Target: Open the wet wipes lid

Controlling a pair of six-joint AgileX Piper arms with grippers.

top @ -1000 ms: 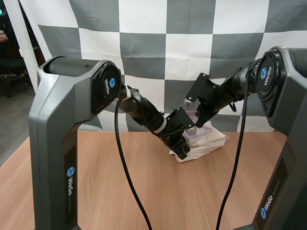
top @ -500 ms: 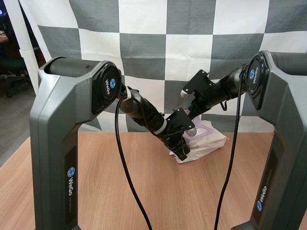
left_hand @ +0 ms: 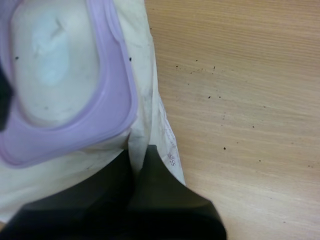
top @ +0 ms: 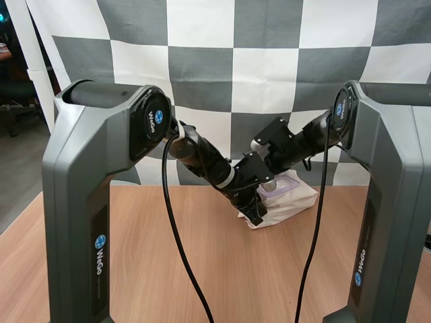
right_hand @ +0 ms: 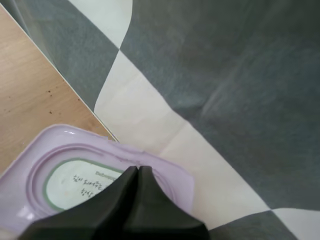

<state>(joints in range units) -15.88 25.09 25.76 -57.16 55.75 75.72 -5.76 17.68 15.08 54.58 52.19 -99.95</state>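
Keeps the left gripper (top: 256, 214) planted, unmoved over the last second, on the left end of the white soft pack of wet wipes (top: 296, 198), lying near the far edge of the wooden desk (top: 135, 256). Shows that gripper's fingers closed together into one dark wedge on the pack's crimped edge, just beside the lilac plastic frame (left_hand: 119, 100); cannot tell about any film caught between them. Reveals, inside the frame, the bare opening with a white wipe (left_hand: 47, 60), no cover over it. Further right, has swung the right arm inward within that same second, taking the right gripper (right_hand: 138, 169) leftward over the pack. Carries its fingers narrow, tips together, against the rounded lilac lid (right_hand: 35, 165), now stood up and lifted off the frame. Looks as good as done: needs only a clean retreat, without knocking the lid back down onto the opening.
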